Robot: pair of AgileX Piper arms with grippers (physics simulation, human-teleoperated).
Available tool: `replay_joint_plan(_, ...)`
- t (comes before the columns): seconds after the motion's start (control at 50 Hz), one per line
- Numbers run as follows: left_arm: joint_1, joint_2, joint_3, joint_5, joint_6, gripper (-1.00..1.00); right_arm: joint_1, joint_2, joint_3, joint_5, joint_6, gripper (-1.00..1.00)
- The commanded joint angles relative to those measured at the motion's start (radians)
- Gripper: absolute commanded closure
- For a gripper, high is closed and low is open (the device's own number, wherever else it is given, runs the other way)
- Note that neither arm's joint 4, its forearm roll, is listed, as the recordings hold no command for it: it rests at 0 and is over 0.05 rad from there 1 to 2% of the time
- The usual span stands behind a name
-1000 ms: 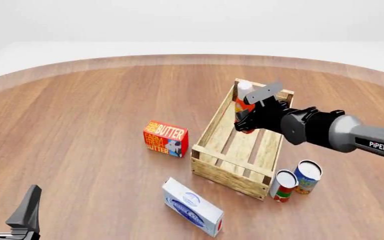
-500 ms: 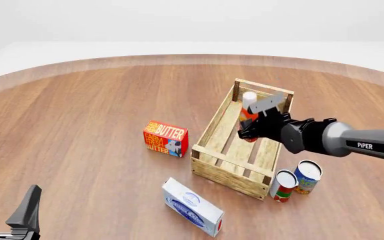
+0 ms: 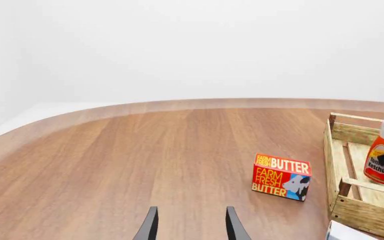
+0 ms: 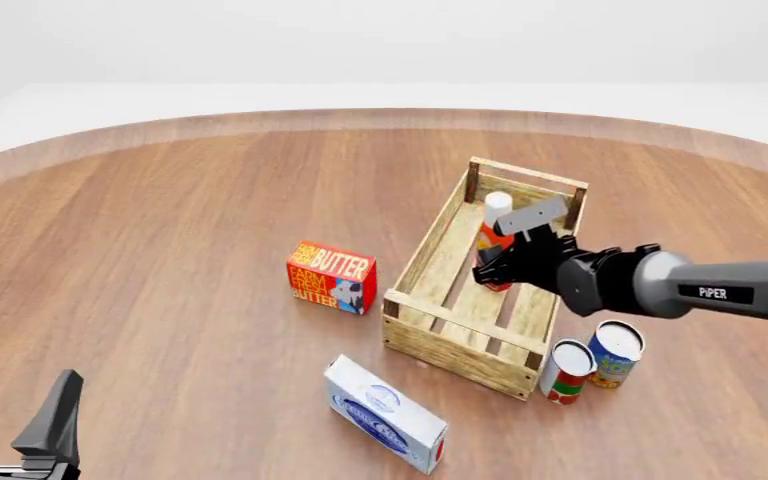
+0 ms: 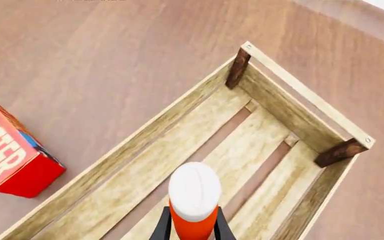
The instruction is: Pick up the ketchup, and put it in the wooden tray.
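On the wooden bench (image 4: 157, 230), going from the left: the left pincer (image 4: 17, 420) waits low at the near edge, its two dark fingers spread apart with nothing between them. Next comes the red cardboard butter box (image 4: 332, 277), then the white carton with a blue oval label (image 4: 384, 413) nearer the camera. The long light-wood slatted tray (image 4: 427, 350) follows, and inside it, toward its far end, the slim orange-red plastic ketchup bottle with a white cap (image 4: 495, 238) stands upright, gripped by the right pincer (image 4: 502, 262), whose fingers press on either side of the body below the cap (whether its base touches the slats I cannot tell). Two small printed cans (image 4: 594, 362) sit just beside the tray's near right corner.

The bottle looks light, smooth and a little squeezable, and tall enough to tip easily; a hold on the body over the yellowish label seems safest, firm but not crushing, released only once the base rests flat on the slats
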Motion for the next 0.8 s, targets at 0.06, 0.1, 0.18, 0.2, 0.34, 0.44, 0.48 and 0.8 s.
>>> replay_joint_plan(0.06,0.000,0.000,0.000,0.000,0.000,-1.00,0.004,0.013,-0.003,-0.028,0.032,1.00)
replay_joint_plan(0.1,0.000,0.000,0.000,0.000,0.000,-1.00,0.004,0.015,-0.003,-0.029,0.031,1.00)
replay_joint_plan(0.18,0.000,0.000,0.000,0.000,0.000,-1.00,0.006,0.020,-0.002,-0.032,0.032,1.00)
replay_joint_plan(0.2,0.000,0.000,0.000,0.000,0.000,-1.00,0.006,0.021,-0.001,-0.034,0.034,1.00)
replay_joint_plan(0.34,0.000,0.000,0.000,0.000,0.000,-1.00,0.009,0.031,0.002,-0.039,0.033,1.00)
replay_joint_plan(0.44,0.000,0.000,0.000,0.000,0.000,-1.00,0.011,0.032,0.005,-0.037,0.033,1.00)
replay_joint_plan(0.48,0.000,0.000,0.000,0.000,0.000,-1.00,0.011,0.035,0.008,-0.042,0.033,1.00)
replay_joint_plan(0.8,0.000,0.000,0.000,0.000,0.000,-1.00,0.013,0.049,0.011,-0.048,0.034,-1.00)
